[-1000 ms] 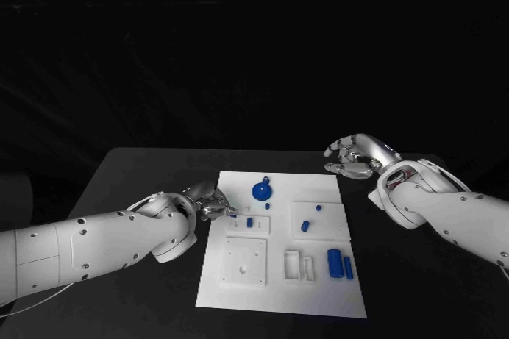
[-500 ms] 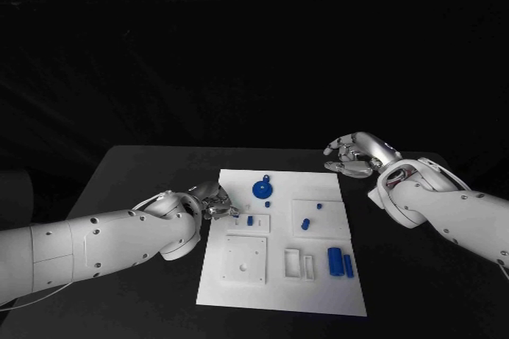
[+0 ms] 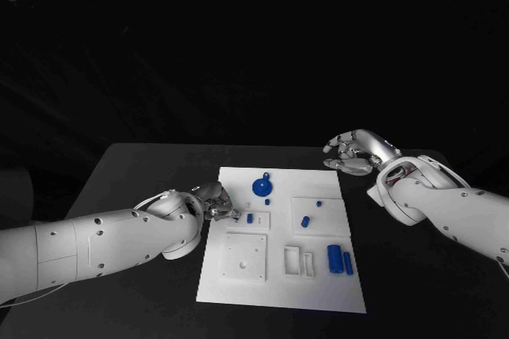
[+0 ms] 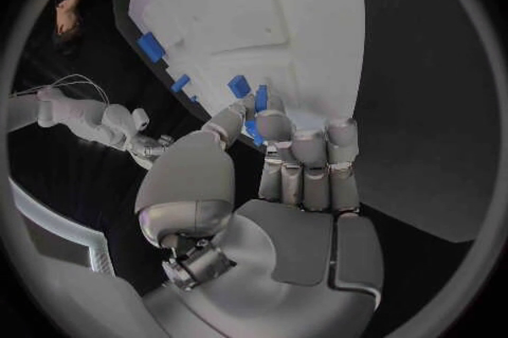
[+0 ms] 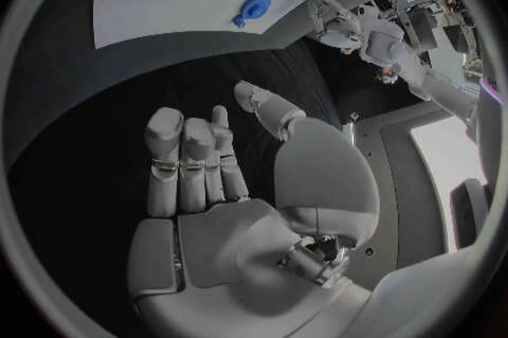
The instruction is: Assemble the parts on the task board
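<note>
Nearest on the white board [image 3: 278, 295], a blue cylinder [image 3: 334, 260] and a thin blue bar [image 3: 348, 263] lie side by side, beside two narrow slots [image 3: 299, 262] and a square plate [image 3: 245, 259] with a hole. Further up, the left hand [image 3: 212, 205] is set at the board's left edge, and a small blue peg [image 4: 255, 132] is pinched between its thumb and fingertips over a shallow recess [image 3: 248, 221] where another short blue piece [image 3: 249, 218] stands. If the peg is lowered tilted or off-centre, it could be jammed, dropped, or the neighbouring piece knocked over. Beyond lie a blue stub [image 3: 304, 223] and a blue disc [image 3: 261, 187]. At the far right corner, off the board, the right hand [image 3: 355, 154] is held with fingers curled and nothing in it; no risk is posed there.
</note>
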